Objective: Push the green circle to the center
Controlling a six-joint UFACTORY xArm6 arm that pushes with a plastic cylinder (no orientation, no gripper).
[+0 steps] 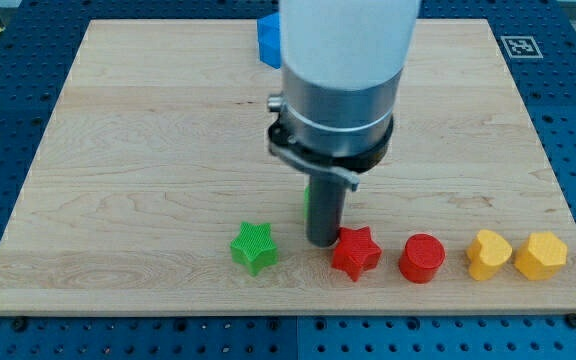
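The green circle (307, 203) is mostly hidden behind my rod; only a thin green sliver shows at the rod's left edge, below the board's middle. My tip (322, 244) rests on the board just in front of it, toward the view's bottom. The tip stands between the green star (254, 247) on its left and the red star (355, 252), which it touches or nearly touches on its right.
Along the board's bottom edge, right of the red star, lie a red circle (422, 258), a yellow heart (489, 254) and a yellow hexagon (540, 254). A blue block (268, 40) sits at the top edge, partly hidden by the arm. The wooden board (128, 150) lies on a blue table.
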